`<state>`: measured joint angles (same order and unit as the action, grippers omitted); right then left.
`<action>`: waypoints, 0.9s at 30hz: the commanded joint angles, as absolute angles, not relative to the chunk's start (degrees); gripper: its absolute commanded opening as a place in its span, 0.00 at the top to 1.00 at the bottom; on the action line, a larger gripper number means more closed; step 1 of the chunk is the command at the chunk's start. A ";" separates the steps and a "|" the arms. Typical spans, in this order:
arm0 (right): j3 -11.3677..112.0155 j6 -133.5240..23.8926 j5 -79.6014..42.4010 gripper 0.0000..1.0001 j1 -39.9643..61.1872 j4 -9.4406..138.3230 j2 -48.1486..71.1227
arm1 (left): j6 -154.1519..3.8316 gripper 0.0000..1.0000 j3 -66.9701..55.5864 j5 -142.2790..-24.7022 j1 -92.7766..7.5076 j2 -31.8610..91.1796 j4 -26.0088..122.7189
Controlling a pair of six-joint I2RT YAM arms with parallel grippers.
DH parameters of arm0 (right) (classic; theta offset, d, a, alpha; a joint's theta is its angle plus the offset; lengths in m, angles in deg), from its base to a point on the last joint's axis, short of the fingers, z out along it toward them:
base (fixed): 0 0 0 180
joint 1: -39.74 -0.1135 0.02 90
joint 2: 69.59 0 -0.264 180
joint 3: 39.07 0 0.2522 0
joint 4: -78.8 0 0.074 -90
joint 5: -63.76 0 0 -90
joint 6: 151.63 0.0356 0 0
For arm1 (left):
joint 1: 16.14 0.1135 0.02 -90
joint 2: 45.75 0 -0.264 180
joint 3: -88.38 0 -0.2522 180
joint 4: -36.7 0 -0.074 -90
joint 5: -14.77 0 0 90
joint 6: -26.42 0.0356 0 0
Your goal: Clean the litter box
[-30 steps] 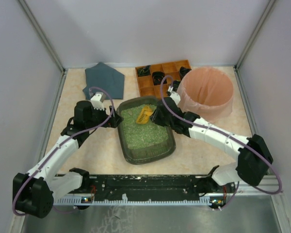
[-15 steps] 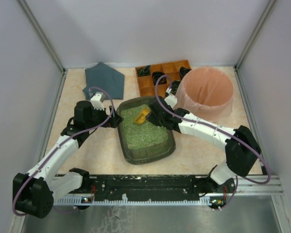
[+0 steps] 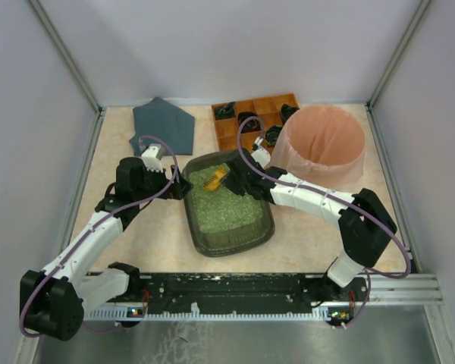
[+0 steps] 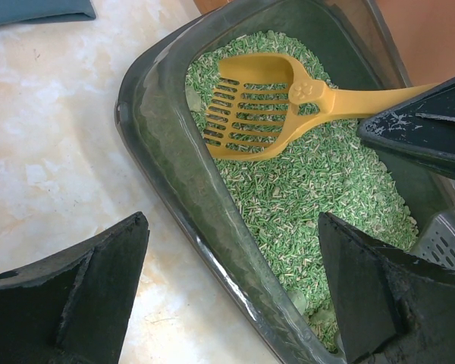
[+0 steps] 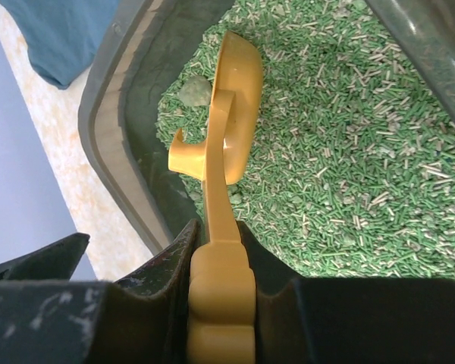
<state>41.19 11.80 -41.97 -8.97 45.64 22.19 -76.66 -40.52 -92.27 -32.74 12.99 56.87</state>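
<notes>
Centrally on the table (image 3: pixel 318 231) lies the litter box (image 3: pixel 233 236), its long axis running from near edge to far edge and its far end angled slightly left. Toward the far edge lie a blue-grey mat (image 3: pixel 164 125), a wooden compartment tray (image 3: pixel 229 139) and a pink-lined bin (image 3: pixel 322 144). The right gripper (image 5: pixel 216 233) is clenched on the yellow scoop (image 4: pixel 258 106), whose head stands on edge in the litter. The left gripper (image 3: pixel 180 186) is spread wide, straddling the box's left rim.
</notes>
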 commanded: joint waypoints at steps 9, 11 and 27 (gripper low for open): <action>32.46 17.23 -38.86 1.00 -9.75 54.99 22.76 | -77.03 0.03 -39.31 -94.27 -32.22 12.84 55.95; 30.07 17.75 -39.15 1.00 -9.71 57.07 22.11 | -76.95 0.04 -39.52 -93.73 -32.23 12.35 55.91; 15.41 18.33 -35.61 1.00 -9.05 79.95 20.12 | -76.97 0.04 -39.69 -93.91 -32.22 12.26 55.66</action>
